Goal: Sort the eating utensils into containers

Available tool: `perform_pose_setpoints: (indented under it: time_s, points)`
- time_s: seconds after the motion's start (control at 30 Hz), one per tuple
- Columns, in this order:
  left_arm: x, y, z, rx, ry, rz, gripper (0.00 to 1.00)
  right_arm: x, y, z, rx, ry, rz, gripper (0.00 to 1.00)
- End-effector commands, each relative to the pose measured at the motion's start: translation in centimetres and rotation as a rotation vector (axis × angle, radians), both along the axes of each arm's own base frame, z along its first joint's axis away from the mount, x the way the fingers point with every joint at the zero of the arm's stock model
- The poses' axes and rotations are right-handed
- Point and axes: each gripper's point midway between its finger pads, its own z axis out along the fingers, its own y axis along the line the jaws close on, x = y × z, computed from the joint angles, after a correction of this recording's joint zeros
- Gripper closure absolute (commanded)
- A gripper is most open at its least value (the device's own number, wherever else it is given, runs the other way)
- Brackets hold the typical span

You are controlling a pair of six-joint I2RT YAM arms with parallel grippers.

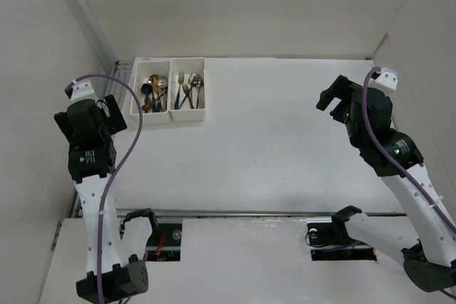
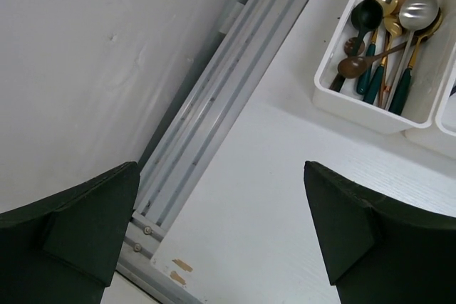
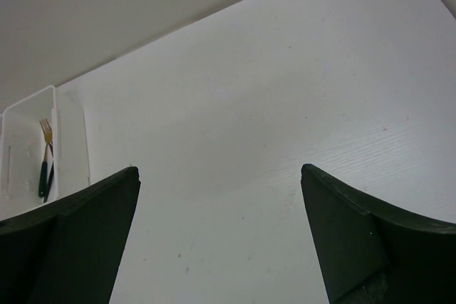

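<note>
Two joined white bins stand at the table's far left. The left bin (image 1: 152,109) holds several spoons (image 1: 154,92); in the left wrist view this bin (image 2: 356,108) shows silver, gold, copper and black spoons (image 2: 388,40) with dark green handles. The right bin (image 1: 189,112) holds several forks (image 1: 188,90); one gold fork (image 3: 46,149) shows in it (image 3: 71,137) in the right wrist view. My left gripper (image 2: 221,176) is open and empty, raised near the left wall (image 1: 35,69). My right gripper (image 3: 221,176) is open and empty above the table's right side.
A metal rail (image 2: 214,112) runs along the table's left edge beside the wall. White walls enclose the table (image 1: 285,133) at the back and right. The arm bases and cables sit at the near edge (image 1: 249,213).
</note>
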Motion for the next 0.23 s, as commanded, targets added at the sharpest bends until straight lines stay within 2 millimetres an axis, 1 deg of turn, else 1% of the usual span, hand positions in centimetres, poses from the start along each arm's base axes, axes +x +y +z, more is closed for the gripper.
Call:
perform_pose_setpoints:
  time_s: [0.0, 0.03, 0.07, 0.1, 0.13, 0.17, 0.2]
  points:
    - [-0.31, -0.40, 0.67, -0.014, -0.043, -0.011, 0.00, -0.36, 0.07, 0.35, 0.001, -0.018, 0.025, 0.01]
    - [-0.31, -0.40, 0.67, -0.014, -0.043, -0.011, 0.00, -0.63, -0.06, 0.66, 0.006, -0.029, 0.025, 0.01]
    - [-0.31, -0.40, 0.67, -0.014, -0.043, -0.011, 0.00, -0.60, -0.05, 0.28, 0.002, -0.021, 0.025, 0.01]
    - [-0.32, -0.35, 0.66, -0.024, -0.048, -0.006, 0.00, -0.77, 0.06, 0.79, 0.015, -0.040, 0.035, 0.01]
    - [-0.32, -0.35, 0.66, -0.024, -0.049, -0.006, 0.00, -0.64, 0.29, 0.55, 0.018, -0.039, 0.043, 0.01]
    - [-0.32, -0.35, 0.66, -0.024, -0.049, -0.006, 0.00, -1.02, 0.10, 0.53, 0.021, -0.046, 0.043, 0.01]
    - [-0.25, -0.50, 0.64, -0.028, -0.049, -0.015, 0.00, -1.13, 0.01, 1.14, 0.022, -0.069, 0.046, 0.01]
